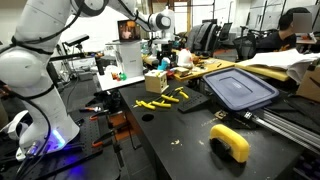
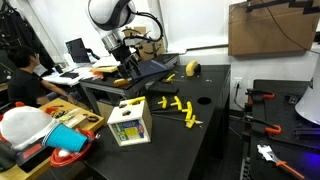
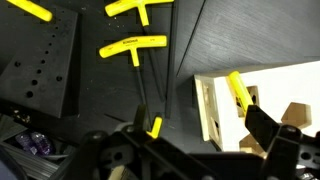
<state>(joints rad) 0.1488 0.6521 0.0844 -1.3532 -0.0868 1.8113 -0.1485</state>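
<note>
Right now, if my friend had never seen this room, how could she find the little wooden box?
Look for the big black table in the middle of the room. Close to one edge, beside the scattered yellow T-shaped tools, stands the wooden box. It is the only pale cube there, and it has cut-out holes in its side.
</note>
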